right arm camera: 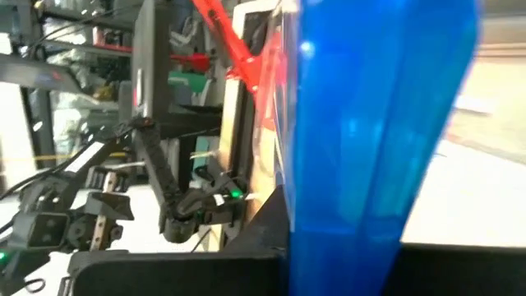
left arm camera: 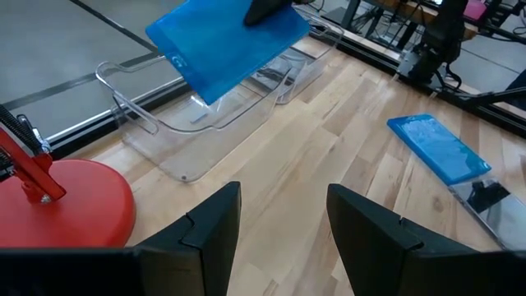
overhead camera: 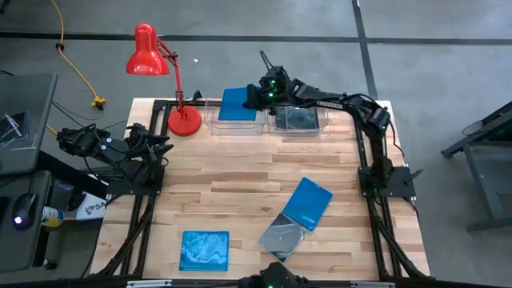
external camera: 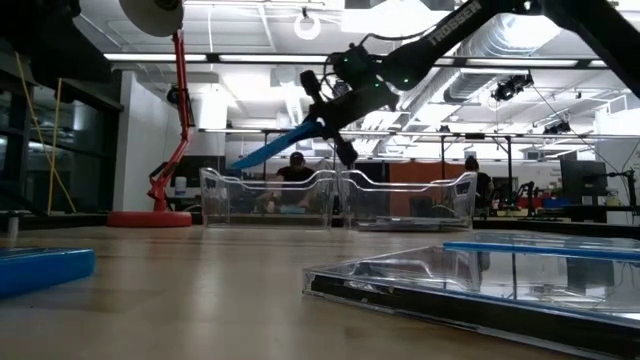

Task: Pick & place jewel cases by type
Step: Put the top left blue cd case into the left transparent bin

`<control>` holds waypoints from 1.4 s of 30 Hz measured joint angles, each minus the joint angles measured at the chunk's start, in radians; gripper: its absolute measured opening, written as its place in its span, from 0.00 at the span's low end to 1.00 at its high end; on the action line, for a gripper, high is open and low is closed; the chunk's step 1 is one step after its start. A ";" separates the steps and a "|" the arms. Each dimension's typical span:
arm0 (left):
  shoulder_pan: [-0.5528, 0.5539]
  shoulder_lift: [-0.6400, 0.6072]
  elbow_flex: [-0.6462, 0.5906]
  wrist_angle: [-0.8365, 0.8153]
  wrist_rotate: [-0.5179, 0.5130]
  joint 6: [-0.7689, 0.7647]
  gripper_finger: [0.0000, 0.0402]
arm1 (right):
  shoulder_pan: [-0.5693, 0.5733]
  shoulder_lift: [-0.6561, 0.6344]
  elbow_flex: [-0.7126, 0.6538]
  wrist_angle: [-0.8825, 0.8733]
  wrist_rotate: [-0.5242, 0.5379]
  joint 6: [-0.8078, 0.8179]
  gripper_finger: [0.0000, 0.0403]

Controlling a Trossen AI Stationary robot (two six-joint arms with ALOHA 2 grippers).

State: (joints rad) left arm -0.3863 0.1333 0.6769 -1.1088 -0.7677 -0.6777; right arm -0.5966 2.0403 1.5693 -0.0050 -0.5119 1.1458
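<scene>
Red lamp (overhead camera: 164, 76) at 11 o'clock on wooden table (overhead camera: 240, 180), base just beside left bin (overhead camera: 214, 120). Two clear bins side by side at 12 o'clock, right bin (overhead camera: 320, 126) touching left. Yellow cable (overhead camera: 76, 68) on floor, 10 o'clock.

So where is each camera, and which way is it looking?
High: above the table, looking straight down; both arms show.
Low: at tabletop height, looking level across; the right end effector holds a blue case over the bins.
Left wrist: on the left arm, facing the bins; its open fingers show.
Right wrist: filled by the blue case.
All share that case.
</scene>
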 joint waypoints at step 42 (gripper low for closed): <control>0.000 0.000 0.000 -0.001 0.027 -0.006 0.45 | -0.007 0.165 0.260 -0.329 -0.099 -0.241 0.31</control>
State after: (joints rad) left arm -0.3866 0.1333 0.6772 -1.1095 -0.7410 -0.6842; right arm -0.6037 2.2051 1.8297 -0.3338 -0.6114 0.9050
